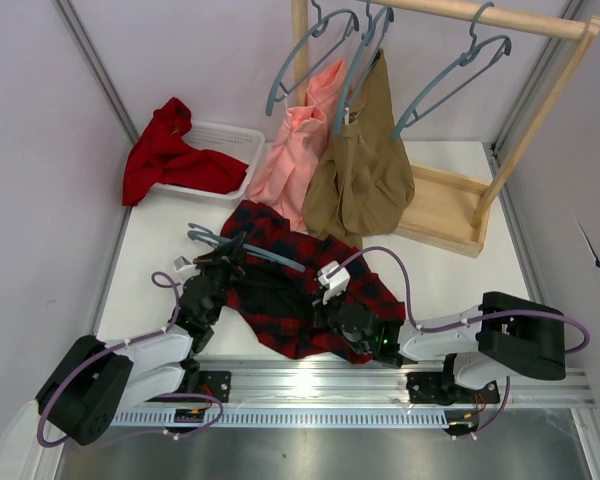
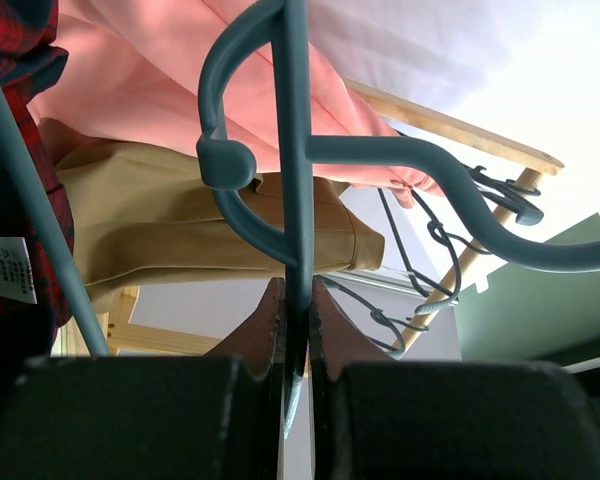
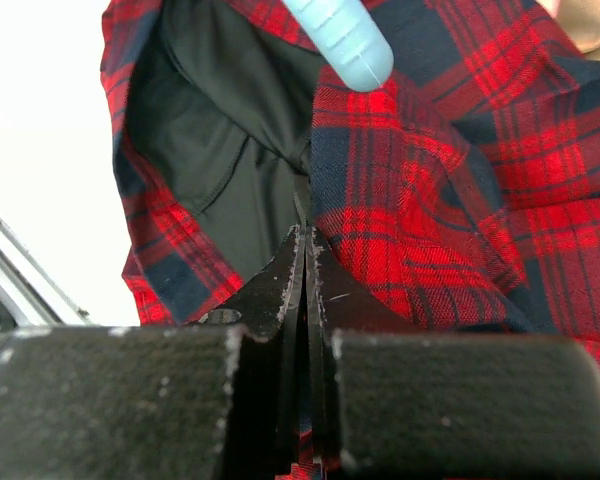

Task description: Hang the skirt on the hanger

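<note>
The skirt (image 1: 310, 300), red-and-black tartan, lies crumpled on the table's middle. In the right wrist view its plaid (image 3: 460, 170) and dark lining (image 3: 210, 130) fill the frame. My right gripper (image 1: 330, 300) (image 3: 305, 235) is shut on the skirt's edge, where lining meets plaid. The hanger (image 1: 255, 252), blue-grey, lies across the skirt's left end, and one rounded tip (image 3: 342, 42) pokes in above the lining. My left gripper (image 1: 228, 260) (image 2: 298, 288) is shut on the hanger's thin bar (image 2: 295, 150), just below its hook (image 2: 430, 170). A strip of skirt (image 2: 20, 40) shows at the left.
A white basket (image 1: 230, 135) holding a plain red cloth (image 1: 165, 150) stands at the back left. A wooden rack (image 1: 450, 215) at the back right carries a pink garment (image 1: 295, 150), a tan garment (image 1: 365, 165) and spare hangers (image 1: 450, 75). Walls close in on both sides.
</note>
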